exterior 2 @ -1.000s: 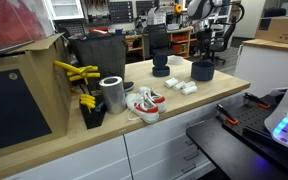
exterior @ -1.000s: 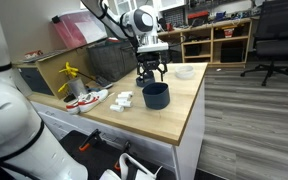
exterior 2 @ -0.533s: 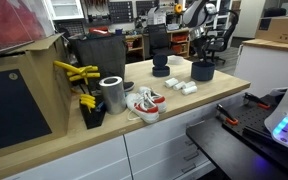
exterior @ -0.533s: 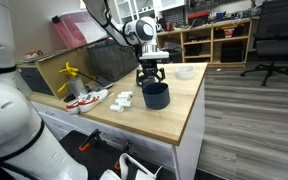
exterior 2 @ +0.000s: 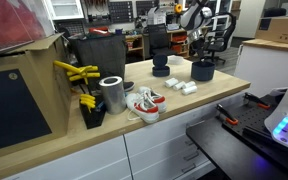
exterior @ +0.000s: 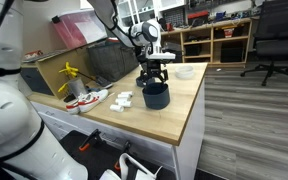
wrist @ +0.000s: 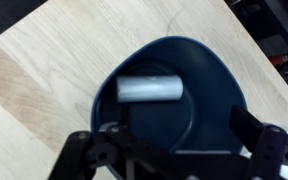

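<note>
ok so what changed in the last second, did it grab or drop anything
The wrist above the gripper sank a little and leaned further over the dark bowl. The jaws stayed open, and nothing was taken hold of or let go. The bowl, the grey cylinder inside it, the white pieces and the shoes stayed where they were.

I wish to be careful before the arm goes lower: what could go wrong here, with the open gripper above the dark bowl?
1. The gripper hangs open just above the dark blue bowl. Going down, a finger might strike the rim and push or tip the bowl.
2. The grey cylinder lies on its side inside the bowl, so it may roll away from closing fingers.
</note>
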`<state>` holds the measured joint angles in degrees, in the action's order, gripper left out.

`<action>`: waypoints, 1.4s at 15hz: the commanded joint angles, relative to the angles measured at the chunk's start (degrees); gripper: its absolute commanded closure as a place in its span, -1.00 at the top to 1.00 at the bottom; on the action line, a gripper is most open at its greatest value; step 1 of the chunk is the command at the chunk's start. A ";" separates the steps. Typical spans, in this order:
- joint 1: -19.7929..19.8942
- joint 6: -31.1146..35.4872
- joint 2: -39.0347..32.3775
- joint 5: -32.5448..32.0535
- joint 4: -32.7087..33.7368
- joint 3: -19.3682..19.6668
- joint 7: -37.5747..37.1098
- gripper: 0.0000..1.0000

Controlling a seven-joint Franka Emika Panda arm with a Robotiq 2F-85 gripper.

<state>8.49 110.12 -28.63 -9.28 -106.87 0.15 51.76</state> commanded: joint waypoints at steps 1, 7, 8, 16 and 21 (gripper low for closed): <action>-0.35 -0.90 -0.44 -3.01 1.46 -0.07 3.19 1.00; -0.93 3.77 1.82 -7.89 -2.37 0.03 4.98 0.40; -1.00 4.88 1.92 -8.39 -2.94 0.04 4.73 0.34; -1.79 19.21 4.00 -13.51 -11.53 0.87 1.27 0.47; -1.67 25.63 7.15 -15.70 -17.23 1.50 -0.15 0.59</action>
<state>7.35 131.70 -24.67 -23.63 -118.70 0.71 53.21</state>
